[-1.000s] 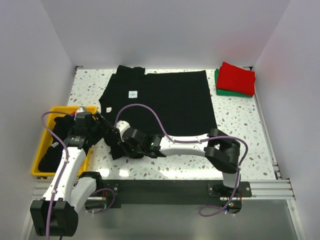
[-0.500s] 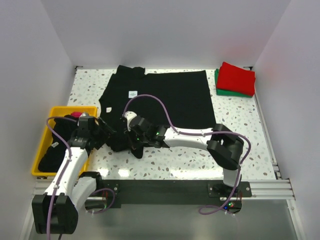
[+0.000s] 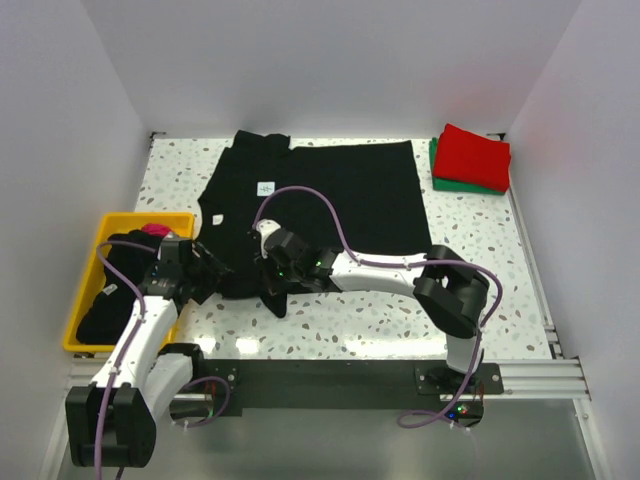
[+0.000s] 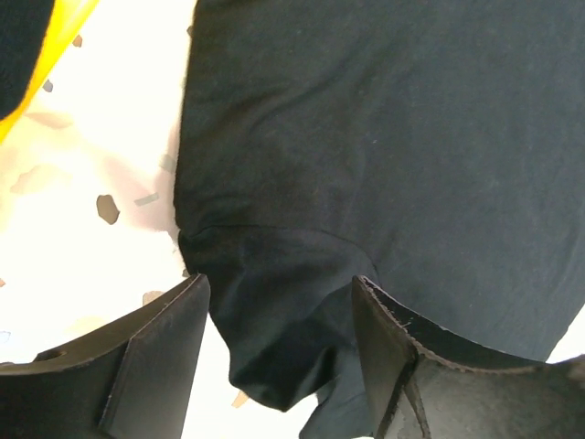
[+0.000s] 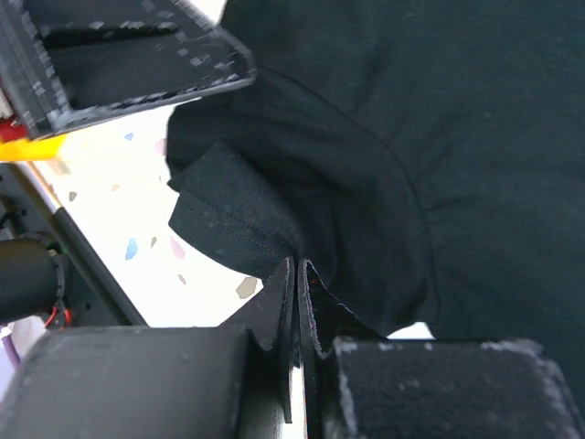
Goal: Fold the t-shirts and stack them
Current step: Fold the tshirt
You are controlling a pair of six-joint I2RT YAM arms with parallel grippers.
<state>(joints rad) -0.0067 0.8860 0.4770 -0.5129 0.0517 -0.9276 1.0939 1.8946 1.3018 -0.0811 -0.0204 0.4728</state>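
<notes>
A black t-shirt lies spread flat on the speckled table, its white neck label facing up. My right gripper is shut on the near-left sleeve of this shirt, and the right wrist view shows the cloth pinched at the jaw tips. My left gripper is open just left of it. Its two fingers straddle the bunched sleeve end without pressing it. A folded red t-shirt rests on a folded green one at the back right.
A yellow bin stands at the left table edge, holding dark cloth and a pink shirt. Its corner shows in the left wrist view. White walls enclose the table on three sides.
My right gripper has carried the pinched sleeve away from the near edge and slightly right. My left gripper has shifted toward it over the sleeve, its fingers narrowing a little.
</notes>
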